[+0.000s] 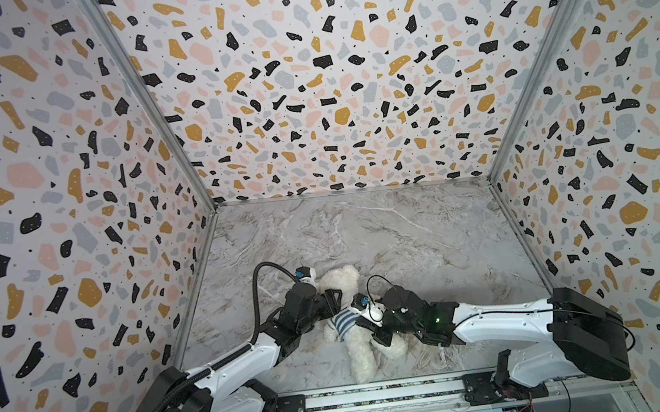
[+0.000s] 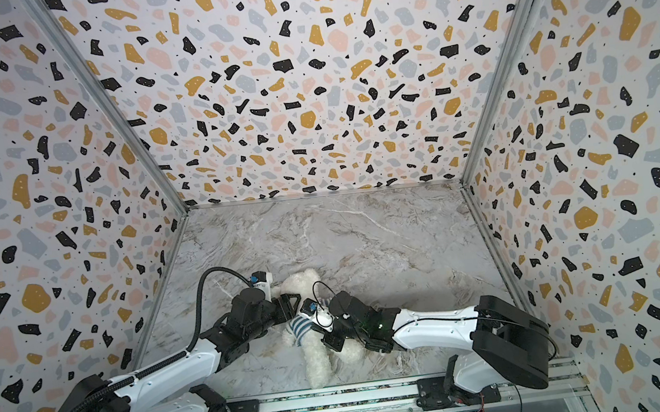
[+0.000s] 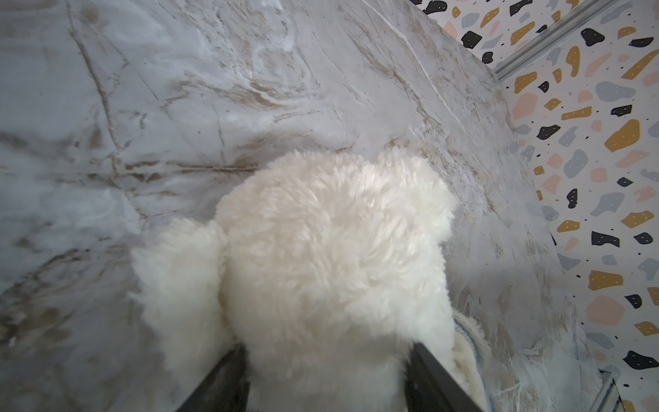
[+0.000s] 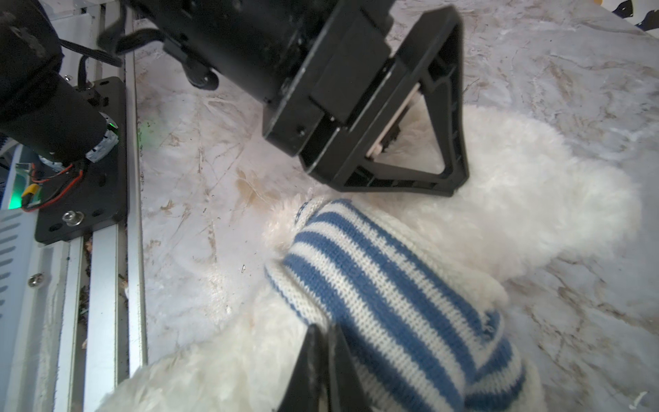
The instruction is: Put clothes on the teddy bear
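1. Nearest to us runs the metal rail point(image 1: 382, 398) along the near edge, with both arm bases bolted onto it.
2. Just beyond the rail lies the teddy bear point(image 1: 340, 281) on the marble tabletop point(image 1: 406, 228), a little left of the middle. Its head points to the far side, and one leg reaches almost to the near edge of the table.
3. We see no eyes or nose in any view, so we cannot tell whether the bear lies face up or face down.
4. A striped shirt point(image 1: 344, 321), blue and white knit, sits bunched round the bear's middle, between head and legs; both top views show it there point(image 2: 301, 328).
5. The left gripper point(image 1: 337, 298) comes in from the left at the bear's head. In the left wrist view its two black fingers point(image 3: 228, 378) stand apart with the fluffy head filling the gap, and the fur presses against both. We read this as a grasp on the teddy bear.
6. The right gripper point(image 4: 326, 331) reaches in from the right at the bear's middle. Its fingers are clenched together right at the hem of the striped shirt point(image 4: 392, 285), with the edge of the knit caught at their tips.
7. The two grippers are near each other, with the bear between them.
8. Terrazzo-patterned walls point(image 1: 306, 71) enclose the table on the left, right and far sides.
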Controlling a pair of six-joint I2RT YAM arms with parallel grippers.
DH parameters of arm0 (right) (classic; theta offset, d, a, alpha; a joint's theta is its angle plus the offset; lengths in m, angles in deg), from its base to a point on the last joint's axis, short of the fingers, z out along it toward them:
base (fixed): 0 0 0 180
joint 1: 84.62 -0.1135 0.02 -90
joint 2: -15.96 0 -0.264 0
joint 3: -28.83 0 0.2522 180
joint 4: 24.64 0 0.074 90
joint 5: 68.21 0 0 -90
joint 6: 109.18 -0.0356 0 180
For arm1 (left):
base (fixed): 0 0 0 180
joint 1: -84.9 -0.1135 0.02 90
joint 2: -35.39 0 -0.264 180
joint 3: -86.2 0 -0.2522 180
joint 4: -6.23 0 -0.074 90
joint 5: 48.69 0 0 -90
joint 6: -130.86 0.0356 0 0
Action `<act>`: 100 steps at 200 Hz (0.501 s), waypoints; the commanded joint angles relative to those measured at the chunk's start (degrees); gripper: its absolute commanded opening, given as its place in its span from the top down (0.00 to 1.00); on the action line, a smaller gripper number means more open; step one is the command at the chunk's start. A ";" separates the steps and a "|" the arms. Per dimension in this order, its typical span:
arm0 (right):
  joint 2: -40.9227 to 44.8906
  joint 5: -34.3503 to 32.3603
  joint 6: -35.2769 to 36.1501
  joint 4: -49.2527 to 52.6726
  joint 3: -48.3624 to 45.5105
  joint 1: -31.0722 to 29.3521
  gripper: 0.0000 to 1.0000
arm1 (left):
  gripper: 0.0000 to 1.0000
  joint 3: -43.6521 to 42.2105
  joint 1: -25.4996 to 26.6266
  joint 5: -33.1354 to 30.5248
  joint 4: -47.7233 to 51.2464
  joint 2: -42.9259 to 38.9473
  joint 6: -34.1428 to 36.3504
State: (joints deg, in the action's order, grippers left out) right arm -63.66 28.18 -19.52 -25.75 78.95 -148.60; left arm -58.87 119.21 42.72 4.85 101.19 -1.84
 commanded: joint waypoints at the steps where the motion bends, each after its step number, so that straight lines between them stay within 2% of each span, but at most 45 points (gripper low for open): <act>1: 1.48 -1.14 1.95 1.90 -0.36 -1.97 1.00 | 0.40 0.58 -1.15 0.26 -4.66 0.98 -0.66; 14: 2.75 -1.16 2.52 1.48 -1.06 -2.93 1.00 | 0.47 0.59 -1.52 0.26 -5.77 1.41 -0.96; 32: 4.27 -0.63 2.95 1.69 -1.99 -4.04 1.00 | 0.70 0.55 -2.11 -0.51 -6.71 2.01 -1.30; 44: 5.28 -0.60 3.16 1.49 -3.05 -4.78 1.00 | 0.78 0.29 -2.72 -0.90 -7.53 2.52 -1.67; 81: 6.90 0.17 1.38 1.60 -5.10 -6.20 1.00 | 1.00 0.01 -3.54 -1.75 -9.03 3.37 -1.97; 100: 6.87 0.72 1.03 1.80 -5.33 -7.59 1.00 | 1.00 -0.15 -3.67 -2.35 -9.37 3.37 -2.05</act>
State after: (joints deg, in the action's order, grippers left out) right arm -58.13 26.48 -17.55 -25.86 74.49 -153.98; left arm -58.89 116.80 43.99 -0.68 104.32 -3.91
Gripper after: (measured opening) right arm 0.042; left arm 0.062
